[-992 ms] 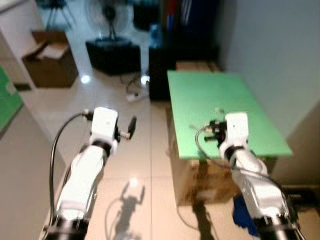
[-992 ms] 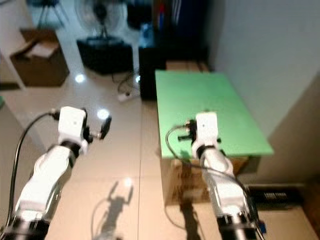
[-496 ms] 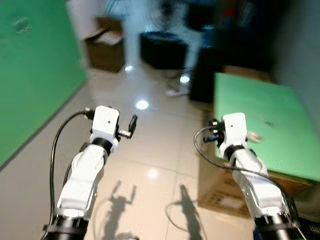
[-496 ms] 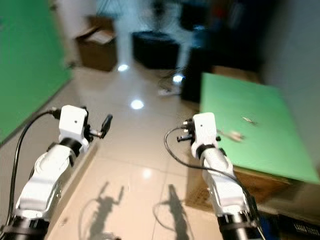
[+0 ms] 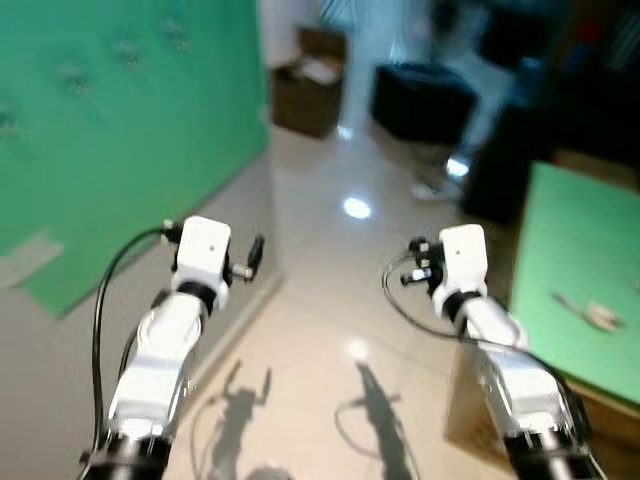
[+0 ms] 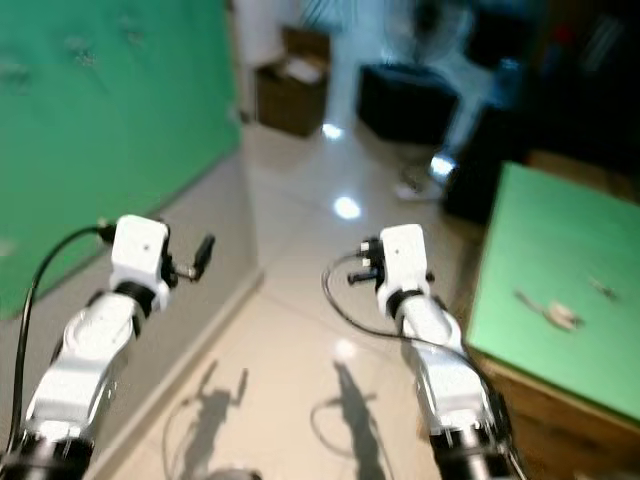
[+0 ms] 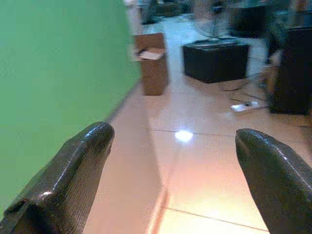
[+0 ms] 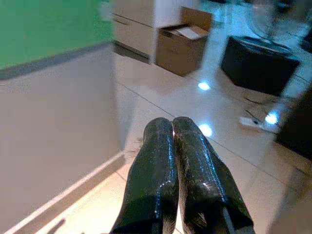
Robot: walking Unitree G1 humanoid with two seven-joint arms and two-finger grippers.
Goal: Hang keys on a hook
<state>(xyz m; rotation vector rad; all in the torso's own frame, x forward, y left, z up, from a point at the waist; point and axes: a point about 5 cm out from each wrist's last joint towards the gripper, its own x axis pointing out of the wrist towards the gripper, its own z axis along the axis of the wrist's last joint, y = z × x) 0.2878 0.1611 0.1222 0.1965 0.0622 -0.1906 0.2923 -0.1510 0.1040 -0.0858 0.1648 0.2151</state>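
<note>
A small bunch of keys lies on the green table at my right, blurred. A large green wall panel stands at my left, with faint small marks on it that could be hooks; they are too blurred to tell. My left gripper is held up over the floor in front of the panel, open and with nothing between its fingers. My right gripper is raised over the floor to the left of the table, its fingers pressed together on nothing.
A glossy tiled floor runs between the panel and the table. Farther off are a cardboard box, a black case, a dark cabinet and a power strip on the floor.
The camera has swung to the left: the green wall panel has filled the left side and the table has slid to the right edge. Both arms keep the same pose.
</note>
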